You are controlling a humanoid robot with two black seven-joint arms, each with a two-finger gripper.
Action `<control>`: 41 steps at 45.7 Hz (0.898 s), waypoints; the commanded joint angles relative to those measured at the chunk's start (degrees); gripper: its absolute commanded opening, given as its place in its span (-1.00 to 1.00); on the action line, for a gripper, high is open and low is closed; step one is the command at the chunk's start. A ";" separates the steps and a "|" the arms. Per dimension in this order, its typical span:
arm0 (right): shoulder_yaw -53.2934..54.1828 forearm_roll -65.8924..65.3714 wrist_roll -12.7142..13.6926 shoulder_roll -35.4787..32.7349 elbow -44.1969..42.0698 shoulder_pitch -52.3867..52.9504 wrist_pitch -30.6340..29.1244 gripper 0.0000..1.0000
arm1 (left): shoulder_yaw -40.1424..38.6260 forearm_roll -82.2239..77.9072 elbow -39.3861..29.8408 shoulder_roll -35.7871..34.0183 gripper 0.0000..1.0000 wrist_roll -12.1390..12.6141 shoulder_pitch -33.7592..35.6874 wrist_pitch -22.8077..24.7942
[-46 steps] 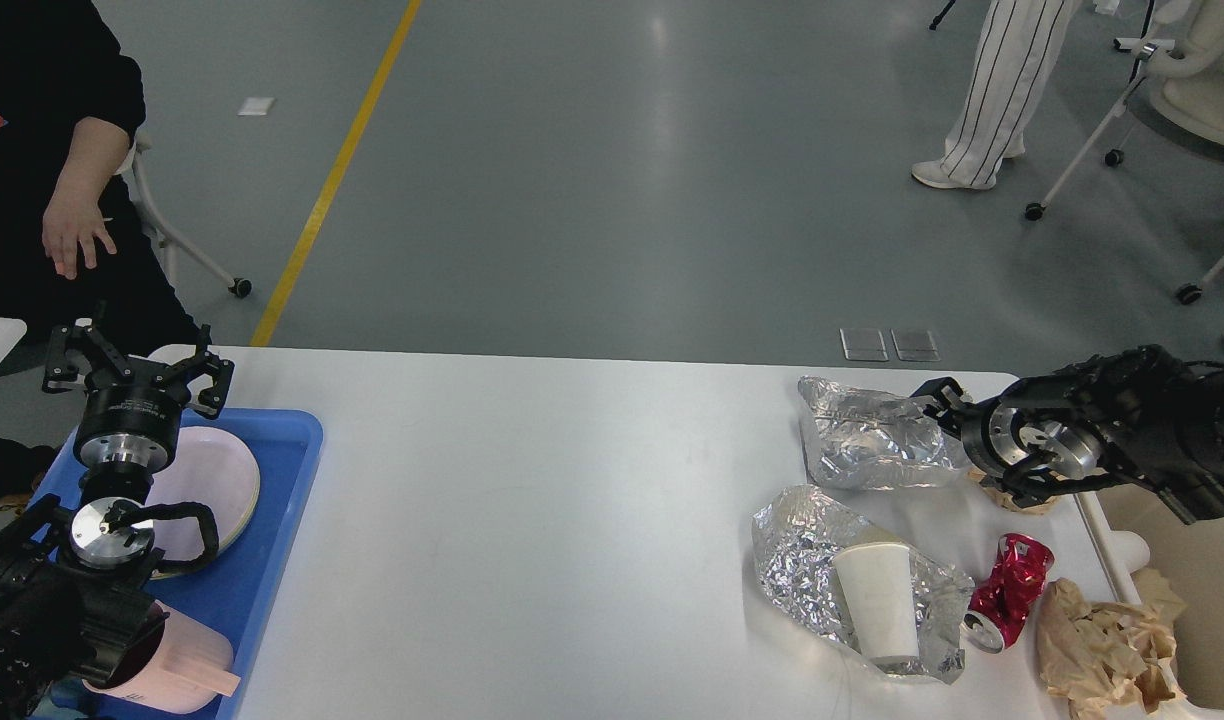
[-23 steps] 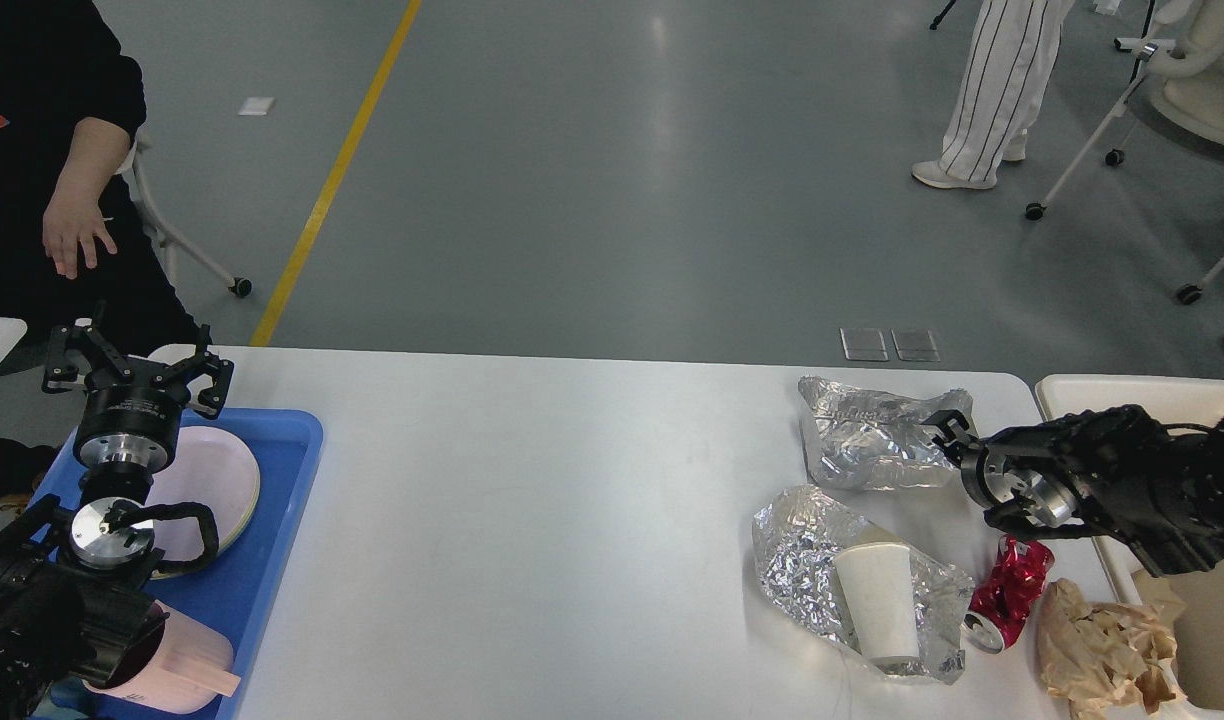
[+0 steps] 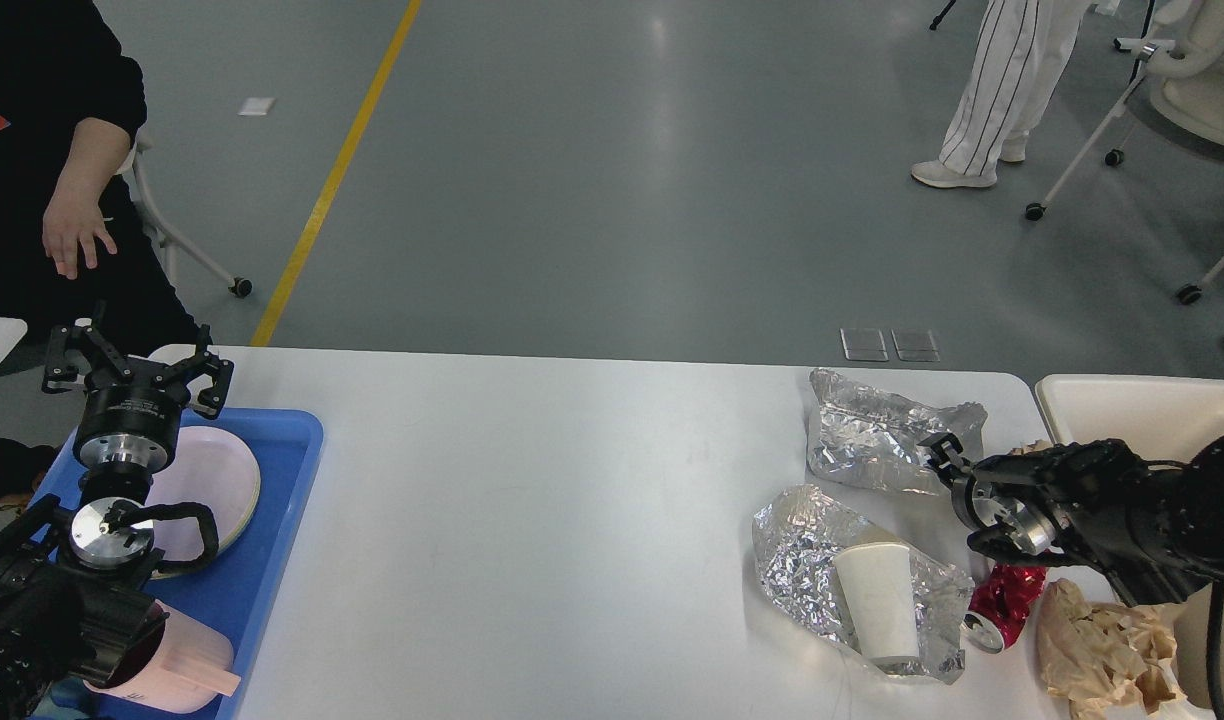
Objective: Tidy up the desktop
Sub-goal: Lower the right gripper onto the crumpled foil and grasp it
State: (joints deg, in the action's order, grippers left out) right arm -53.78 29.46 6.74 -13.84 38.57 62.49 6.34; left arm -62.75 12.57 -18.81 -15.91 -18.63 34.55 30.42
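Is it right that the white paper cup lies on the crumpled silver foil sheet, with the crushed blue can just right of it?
Not quite. The head view shows the crushed can is red, not blue. The rest holds: the white paper cup lies on the crumpled silver foil sheet, and the can sits just right of it on the white desktop.

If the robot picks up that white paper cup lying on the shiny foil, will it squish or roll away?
The white paper cup probably squishes easily: it looks thin-walled and empty. It lies on its side on the crinkled foil, so a push might roll it, though the wrinkles could hold it back. It likely weighs very little.
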 commanded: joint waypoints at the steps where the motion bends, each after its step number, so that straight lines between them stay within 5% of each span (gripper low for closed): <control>1: -0.01 -0.01 0.03 0.30 0.10 -0.43 0.69 0.77 | 0.00 0.00 0.00 0.00 0.93 0.00 0.00 -0.01; 10: -0.01 -0.01 0.03 1.27 0.54 -1.23 1.05 -0.30 | 0.00 0.00 0.00 0.00 0.93 0.00 0.00 -0.01; 23: 0.96 -0.01 0.03 1.36 0.54 -1.14 1.05 -1.00 | 0.00 0.00 0.00 0.00 0.93 0.00 0.08 -0.01; 41: 4.74 -0.01 0.03 1.01 2.73 1.32 0.08 -1.00 | 0.00 0.00 0.00 0.00 0.93 0.00 0.00 -0.01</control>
State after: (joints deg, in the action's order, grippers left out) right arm -49.29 29.44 6.77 -12.49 39.78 62.41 6.68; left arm -62.75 12.57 -18.81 -15.89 -18.63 34.55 30.42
